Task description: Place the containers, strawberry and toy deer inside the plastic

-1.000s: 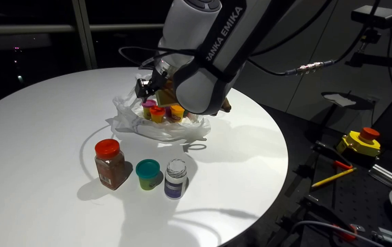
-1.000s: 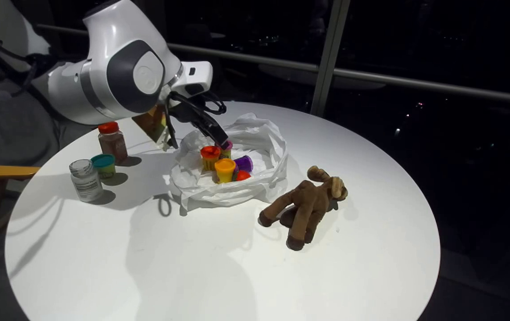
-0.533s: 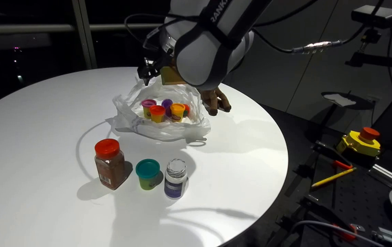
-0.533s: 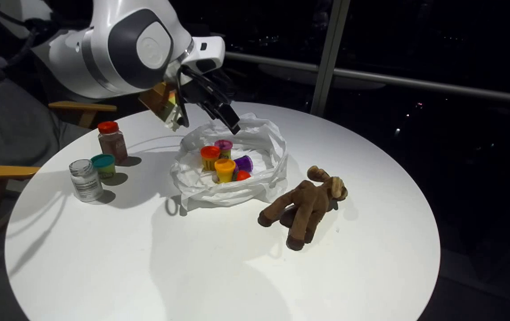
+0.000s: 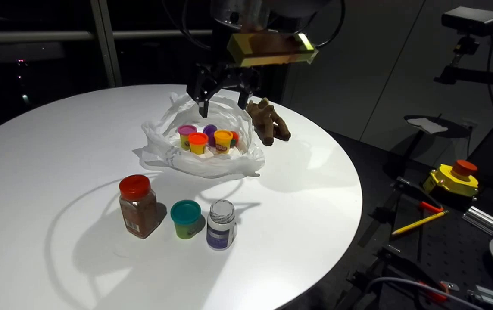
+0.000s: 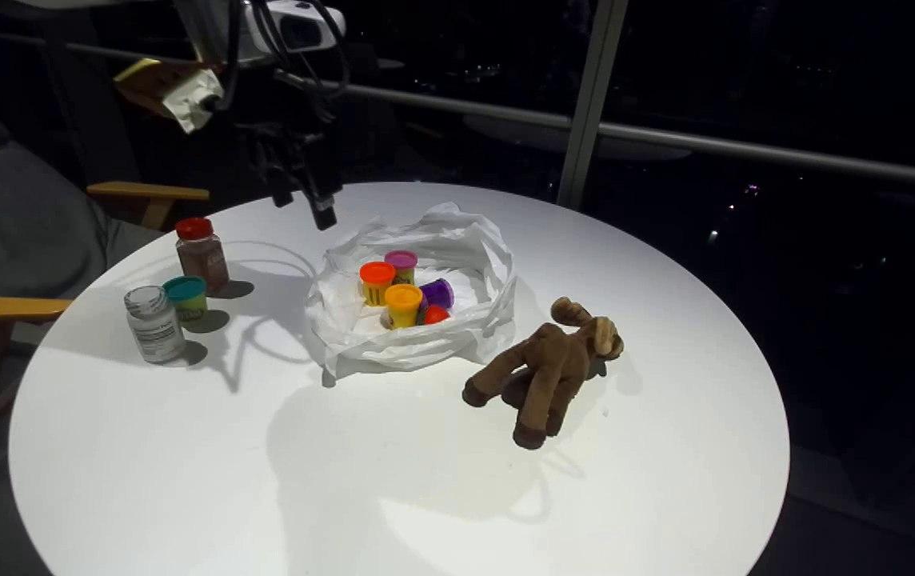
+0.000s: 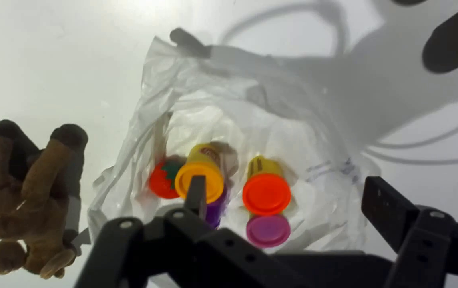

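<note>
Hangs with parted, empty fingers [image 7: 389,212] near the bag [image 6: 401,352]; probably must reach next for the green tub [image 5: 186,218], upright, lower, well apart, between jar [image 5: 138,211] and bottle [image 5: 220,226].

In an exterior view, left to right on the round white table [image 5: 57,163]: a clear square red-lidded jar [image 5: 138,209], a green teal-lidded tub [image 5: 185,219], a white plastic bottle [image 5: 220,224] — all before the white plastic bag [image 5: 205,165]. Inside, left to right: a yellow magenta-lidded tub [image 5: 186,136], a yellow red-lidded tub [image 5: 198,144], a yellow orange-lidded tub [image 5: 223,142], and just beside that a red strawberry [image 5: 235,137]; a purple tub [image 5: 210,134] is behind, between the second and third. Right of the bag, on the table — a brown toy deer [image 5: 268,121].
</note>
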`<state>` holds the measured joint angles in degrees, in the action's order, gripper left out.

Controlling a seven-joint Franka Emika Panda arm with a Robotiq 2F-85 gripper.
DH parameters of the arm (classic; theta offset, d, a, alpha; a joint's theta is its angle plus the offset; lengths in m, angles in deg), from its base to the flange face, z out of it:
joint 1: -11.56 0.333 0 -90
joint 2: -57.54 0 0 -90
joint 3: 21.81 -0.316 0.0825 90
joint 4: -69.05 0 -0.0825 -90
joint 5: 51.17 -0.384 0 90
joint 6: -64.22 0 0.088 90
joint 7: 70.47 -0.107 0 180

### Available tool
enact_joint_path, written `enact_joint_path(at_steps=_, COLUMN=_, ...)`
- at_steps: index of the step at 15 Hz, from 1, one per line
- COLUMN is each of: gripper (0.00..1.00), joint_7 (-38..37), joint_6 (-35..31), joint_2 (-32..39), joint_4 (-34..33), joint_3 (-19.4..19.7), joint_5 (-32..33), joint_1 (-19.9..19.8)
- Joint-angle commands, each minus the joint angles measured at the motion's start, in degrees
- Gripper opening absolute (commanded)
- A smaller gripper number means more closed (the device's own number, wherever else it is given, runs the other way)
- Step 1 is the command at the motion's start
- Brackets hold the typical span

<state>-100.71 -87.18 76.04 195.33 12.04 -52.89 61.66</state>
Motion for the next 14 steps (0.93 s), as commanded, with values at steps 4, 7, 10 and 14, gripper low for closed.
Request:
enact_joint_path(at_steps=4, gripper=1.00, joint_7=5.8, joint_6=5.7, joint_2=-10.4, joint_4=7.0, joint_3=-26.4, joint_5=-2.7, joint_1=-16.1)
enact_joint_path(at_steps=7, gripper=1.00, joint_7=9.0, joint_6=4.5, joint_2=-10.1, joint_4=9.1, joint_3=-35.6, joint_5=-5.6, joint_1=-22.0)
enact_joint_path(at_steps=10, gripper=1.00, joint_7=8.3, joint_6=3.4, joint_2=-9.2, joint_4=10.8, joint_3=-40.8, joint_5=-5.1, joint_1=-25.8)
enact_joint_path(at_steps=14, gripper=1.00, joint_7=8.0, joint_6=1.0, joint_2=-8.0, joint_4=11.9, joint_3=-44.0, joint_5=-5.3, joint_1=-28.2)
